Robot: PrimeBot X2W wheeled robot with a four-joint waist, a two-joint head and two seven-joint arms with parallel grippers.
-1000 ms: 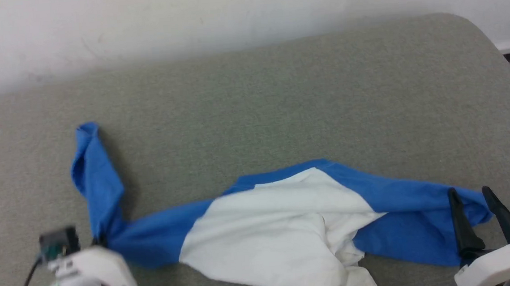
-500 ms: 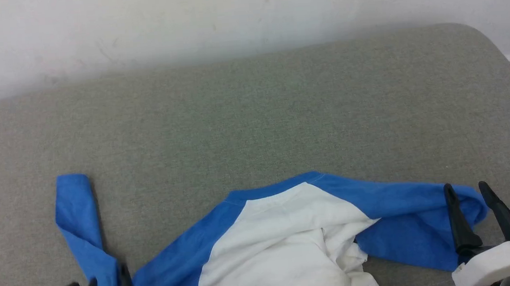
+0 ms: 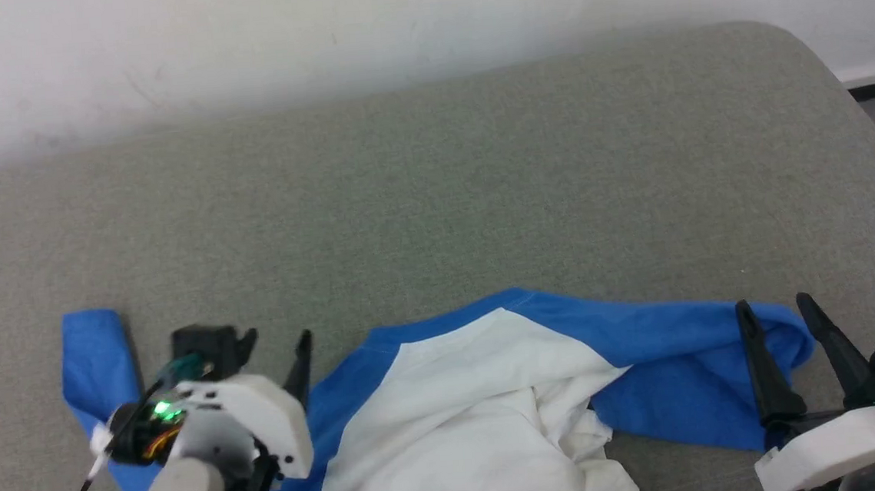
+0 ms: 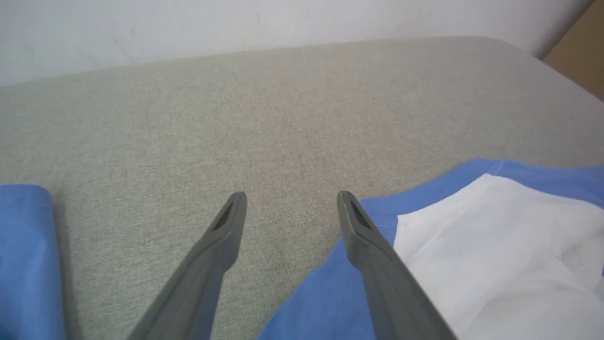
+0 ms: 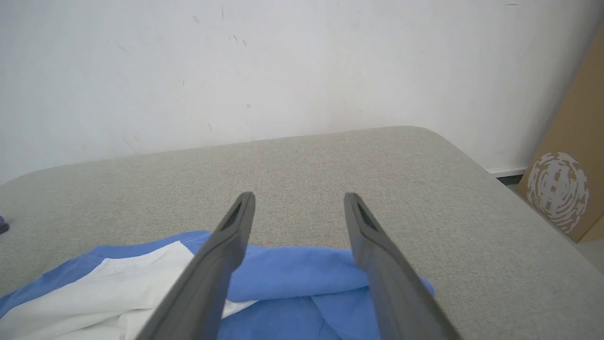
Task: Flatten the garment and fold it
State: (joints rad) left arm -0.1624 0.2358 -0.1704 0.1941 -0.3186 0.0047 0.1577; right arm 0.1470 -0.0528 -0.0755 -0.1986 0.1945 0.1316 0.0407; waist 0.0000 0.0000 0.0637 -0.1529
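The garment [image 3: 480, 412], white in the body with royal-blue sleeves and shoulders, lies crumpled along the near edge of the grey table [image 3: 434, 199]. Its left sleeve [image 3: 91, 362] lies flat at the far left, bent away from the body. My left gripper [image 3: 276, 341] hovers open between that sleeve and the blue shoulder, holding nothing. The left wrist view shows the left gripper [image 4: 290, 196] over bare table, with the sleeve [image 4: 23, 255] on one side and the white body [image 4: 472, 245] on the other. My right gripper [image 3: 771, 307] stands open over the bunched right sleeve end [image 5: 292, 271].
A white wall runs behind the table. The table's far right corner [image 3: 801, 43] is rounded, with floor beyond it. A cardboard box [image 5: 561, 189] stands off the table's right side. Bare grey surface stretches behind the garment.
The left gripper, earlier shut on the left sleeve, has opened and let it go; the sleeve now lies flat. That gripper has moved rightward. The head view shifted slightly.
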